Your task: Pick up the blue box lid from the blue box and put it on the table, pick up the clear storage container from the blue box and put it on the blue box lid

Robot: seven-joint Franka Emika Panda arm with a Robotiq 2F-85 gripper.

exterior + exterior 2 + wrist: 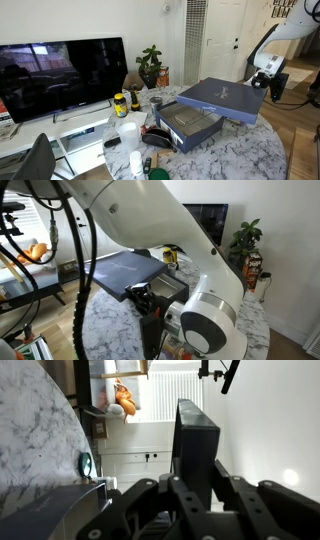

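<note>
My gripper [262, 82] is shut on the far edge of the blue box lid [222, 98] and holds it tilted above the table [235, 150]. In the wrist view the lid [195, 440] stands edge-on between the fingers [195, 485]. The blue box [186, 128] sits open below the lid's near end. Its inside looks pale grey, and I cannot make out the clear storage container there. In an exterior view the lid [125, 272] shows beyond the arm, which hides most of the box.
A white cup [127, 132], a yellow-capped jar [120, 103], a black object [157, 137] and bottles stand on the table beside the box. A television [60, 75] and a potted plant [150, 65] stand behind. Marble top [35, 430] shows at the wrist view's left.
</note>
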